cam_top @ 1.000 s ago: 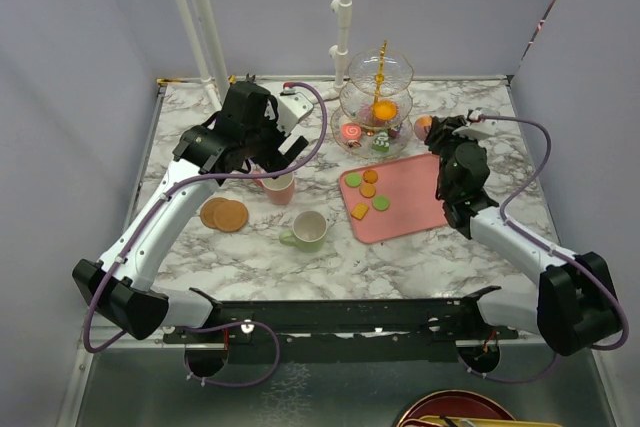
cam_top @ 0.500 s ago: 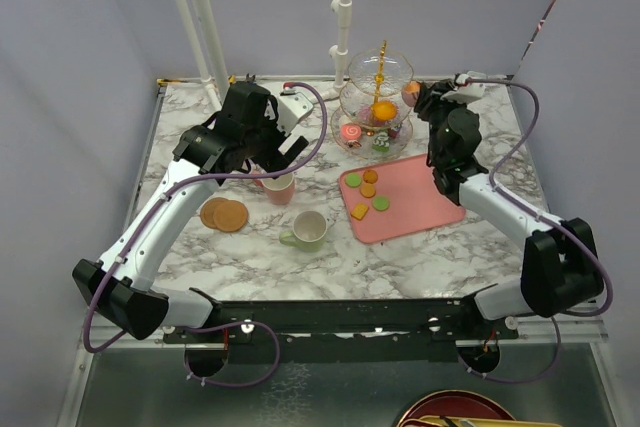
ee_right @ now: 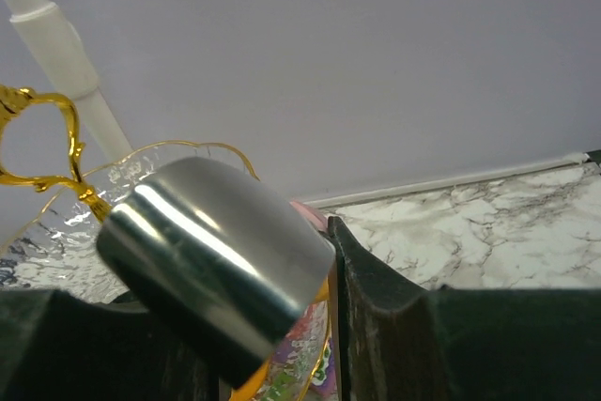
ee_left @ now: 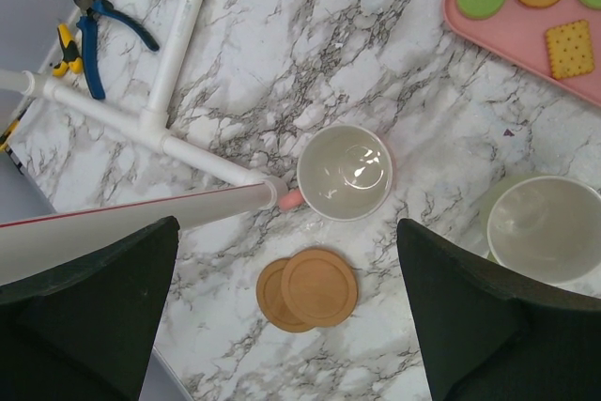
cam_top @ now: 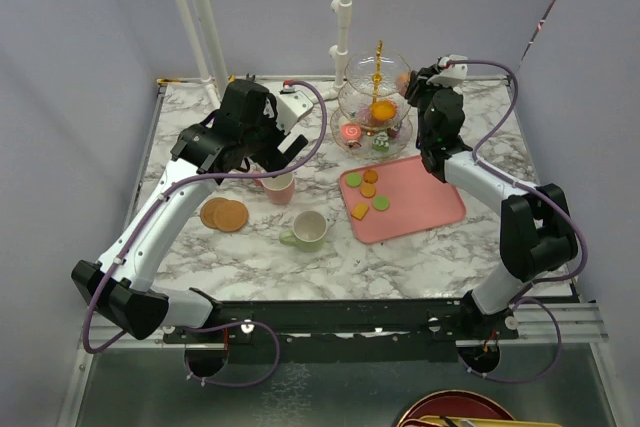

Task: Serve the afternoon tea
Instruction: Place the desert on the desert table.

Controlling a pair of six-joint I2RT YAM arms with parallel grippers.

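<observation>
The clear glass three-tier stand (cam_top: 375, 112) with its gold stem (cam_top: 380, 62) stands at the back middle, with small cakes on its lower tiers. My right gripper (cam_top: 412, 85) is shut on a small cake in a shiny silver cup (ee_right: 211, 255) and holds it at the rim of the top tier (ee_right: 141, 161). My left gripper (cam_top: 268, 155) is wide open and empty, above the pink mug (ee_left: 345, 173) and the two overlapping brown coasters (ee_left: 310, 288). The pale-green mug (ee_left: 545, 227) stands to the right of them, also in the top view (cam_top: 308, 230).
The flat pink tray (cam_top: 430, 197) with several biscuits lies in front of the stand. White pipes (ee_left: 178, 44) and blue-handled pliers (ee_left: 94, 30) lie at the back left. A white post (cam_top: 345, 7) rises behind the stand.
My right gripper has moved up and back-left with the cake, to the top tier. The left arm has not moved.
</observation>
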